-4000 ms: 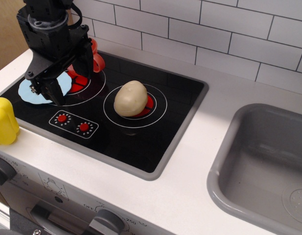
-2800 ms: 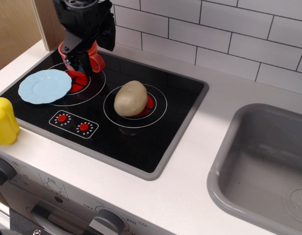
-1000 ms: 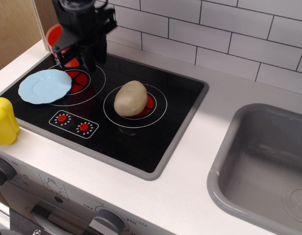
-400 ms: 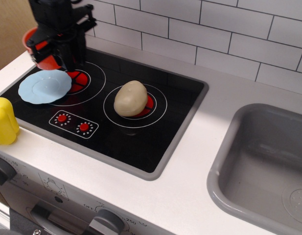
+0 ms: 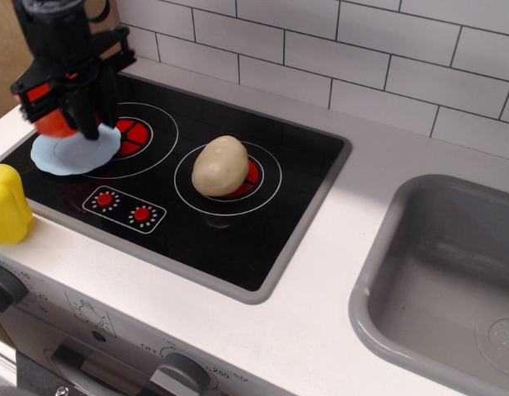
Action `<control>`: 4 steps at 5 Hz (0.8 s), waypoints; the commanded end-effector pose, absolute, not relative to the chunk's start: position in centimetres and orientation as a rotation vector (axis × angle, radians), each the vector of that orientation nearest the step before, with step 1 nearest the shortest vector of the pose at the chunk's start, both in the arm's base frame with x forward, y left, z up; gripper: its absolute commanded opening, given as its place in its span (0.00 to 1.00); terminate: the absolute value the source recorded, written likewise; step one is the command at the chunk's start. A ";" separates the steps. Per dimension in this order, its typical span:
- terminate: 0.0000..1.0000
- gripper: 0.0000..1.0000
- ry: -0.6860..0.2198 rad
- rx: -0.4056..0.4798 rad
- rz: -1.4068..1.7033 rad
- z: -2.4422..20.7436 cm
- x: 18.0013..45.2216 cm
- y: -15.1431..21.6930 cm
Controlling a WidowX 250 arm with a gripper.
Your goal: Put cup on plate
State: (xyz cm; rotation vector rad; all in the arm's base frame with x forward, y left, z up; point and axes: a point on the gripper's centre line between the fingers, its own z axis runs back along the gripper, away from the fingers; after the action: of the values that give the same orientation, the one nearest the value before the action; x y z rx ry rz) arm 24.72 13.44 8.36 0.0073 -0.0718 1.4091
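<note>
hand [image 5: 63,115] gripping the red-orange cup [image 5: 51,122] | cup held over the far-left part of the light blue plate [image 5: 87,153] | plate on left burner | potato [image 5: 220,166] on right burner

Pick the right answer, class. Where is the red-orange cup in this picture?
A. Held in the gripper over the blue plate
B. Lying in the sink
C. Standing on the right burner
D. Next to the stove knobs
A: the gripper clasps the cup just above the plate.
</note>
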 end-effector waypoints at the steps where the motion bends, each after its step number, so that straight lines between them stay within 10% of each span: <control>1: 0.00 0.00 -0.095 0.019 1.392 6.9 24.7 13.5; 2: 0.00 0.00 -0.096 0.014 1.389 6.7 25.2 13.4; 3: 0.00 1.00 -0.110 0.004 1.394 7.2 25.3 13.2; 4: 0.00 1.00 -0.121 0.007 1.401 7.7 25.6 13.3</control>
State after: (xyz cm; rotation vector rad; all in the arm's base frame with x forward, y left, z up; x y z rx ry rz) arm 24.86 12.87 6.24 0.0193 -0.0619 1.4074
